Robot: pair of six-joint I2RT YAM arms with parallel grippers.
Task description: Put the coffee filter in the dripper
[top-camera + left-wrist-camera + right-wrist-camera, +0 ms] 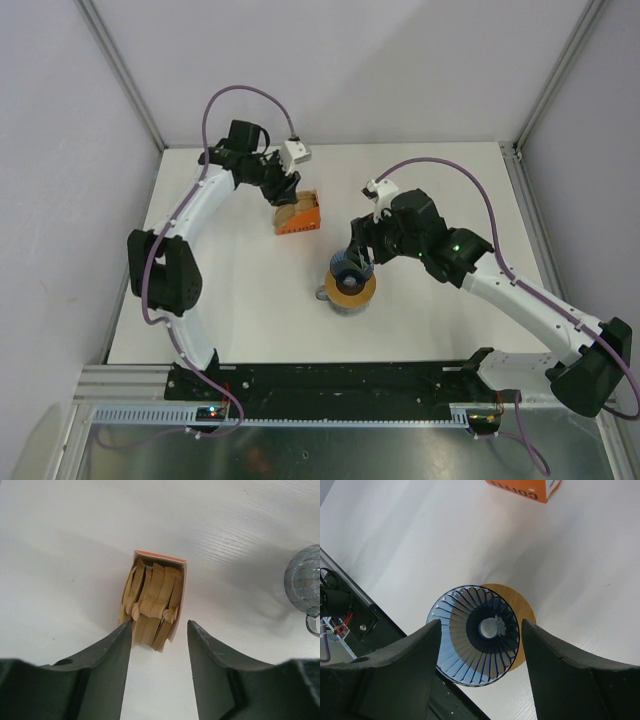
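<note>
The coffee filter (pixel 152 602) you are after is one of a tan stack packed on edge in the orange box (pixel 160 557), which lies open on the white table (pixel 75 540) a little left of its middle, toward the back. Your left gripper (pixel 159 623) hangs right over the near end of that box with its jaws parted about as wide as the stack. It has hold of nothing, and its left fingertip is well above the papers. Your right gripper (pixel 481 622) has its jaws set wide and empty above the dripper (pixel 455 650), the blue ribbed cone sitting on the tan ring top of the cup (pixel 522 615), near the table's middle and well apart from the box.
</note>
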